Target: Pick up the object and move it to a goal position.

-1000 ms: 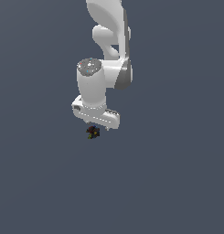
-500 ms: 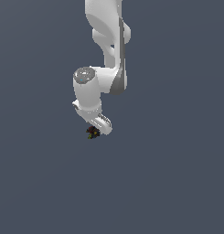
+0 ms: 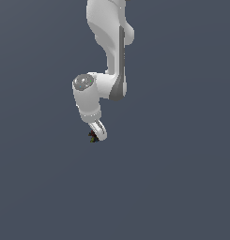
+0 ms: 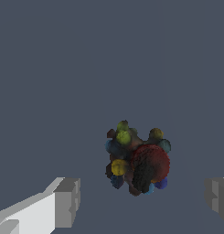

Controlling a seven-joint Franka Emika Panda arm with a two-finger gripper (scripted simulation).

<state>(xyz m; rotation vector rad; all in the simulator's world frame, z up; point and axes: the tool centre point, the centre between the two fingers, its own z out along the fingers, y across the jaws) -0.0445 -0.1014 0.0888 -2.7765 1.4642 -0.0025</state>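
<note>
While the exterior view shows only one white arm hanging down against a plain grey field, it does give the rough layout: the gripper [image 3: 96,134] is tilted at the end of the wrist, and one object [image 3: 92,137], a tiny dark lump, sits right at its tip, just on the side toward the exterior view's left. From here the fingers cannot be told apart, and whether the lump touches them is too small to judge; no goal marker is visible. Turning to the wrist view, the picture is far clearer. Two grey fingertips [image 4: 67,202] stand well apart with open grey ground between them, so the gripper [image 4: 143,199] is spread wide and holds nothing. The single object [image 4: 137,158] is a knobbly cluster of dark red, black, yellow-green and a few blue specks, lying ahead of the fingertips and roughly between their lines, touching neither one and about as near to one finger as to the other. It looks slightly taller than wide, but too lumpy to have a real long axis, so the closing direction should matter little. Judged from this, the coming move turns on pushing the open fingers forward around the lump before closing. The count: one arm, one gripper, two fingers, one object.
</note>
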